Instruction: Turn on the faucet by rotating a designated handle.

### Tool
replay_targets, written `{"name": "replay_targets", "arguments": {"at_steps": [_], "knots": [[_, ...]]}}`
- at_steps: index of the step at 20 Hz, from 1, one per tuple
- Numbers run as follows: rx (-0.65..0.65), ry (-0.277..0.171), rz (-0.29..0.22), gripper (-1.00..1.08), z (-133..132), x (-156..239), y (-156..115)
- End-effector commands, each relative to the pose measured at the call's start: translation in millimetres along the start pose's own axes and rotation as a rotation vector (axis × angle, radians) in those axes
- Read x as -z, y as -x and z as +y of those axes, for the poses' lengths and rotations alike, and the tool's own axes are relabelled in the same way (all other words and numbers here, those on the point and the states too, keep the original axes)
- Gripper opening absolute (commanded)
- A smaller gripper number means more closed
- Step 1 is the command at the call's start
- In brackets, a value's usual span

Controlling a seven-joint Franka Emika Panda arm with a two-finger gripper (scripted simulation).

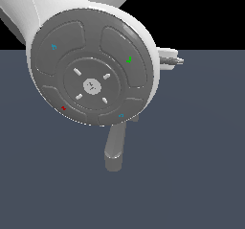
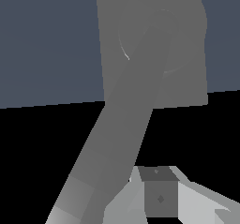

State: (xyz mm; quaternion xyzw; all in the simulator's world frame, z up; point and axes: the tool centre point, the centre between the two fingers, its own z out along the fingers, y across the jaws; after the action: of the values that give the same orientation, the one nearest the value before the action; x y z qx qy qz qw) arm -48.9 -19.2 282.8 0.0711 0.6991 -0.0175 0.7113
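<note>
The robot arm point(image 1: 91, 65) fills the upper left of the exterior view, its round grey end cap facing the camera. Below it, at lower centre, the faucet point(image 1: 115, 149) pokes out over the dark blue floor point(image 1: 191, 166). In the wrist view the faucet's spout point(image 2: 119, 138) crosses the base plate point(image 2: 187, 78). One finger point(image 2: 159, 192) of the gripper point(image 2: 161, 195) shows; how far it is open cannot be told.

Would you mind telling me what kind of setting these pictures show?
Most likely a bare simulated test scene, not a real kitchen: a flat blue-grey floor, a black void behind it, and one untextured grey faucet beneath the robot arm.
</note>
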Motion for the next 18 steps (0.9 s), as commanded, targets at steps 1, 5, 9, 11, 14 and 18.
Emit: {"name": "replay_targets", "arguments": {"at_steps": [1, 5, 9, 11, 14, 18], "knots": [[0.025, 0.022, 0.011, -1.00, -5.7, -4.9, 0.9], [0.037, 0.026, 0.012, -1.00, -18.5, -6.9, 1.6], [0.048, 0.030, 0.013, -1.00, -31.0, -9.0, 2.4], [0.054, 0.032, 0.014, -1.00, -37.2, -10.1, 2.9], [0.063, 0.034, 0.014, -1.00, -46.5, -11.8, 3.8], [0.004, 0.003, -0.064, -1.00, -52.5, -10.1, 13.9]]}}
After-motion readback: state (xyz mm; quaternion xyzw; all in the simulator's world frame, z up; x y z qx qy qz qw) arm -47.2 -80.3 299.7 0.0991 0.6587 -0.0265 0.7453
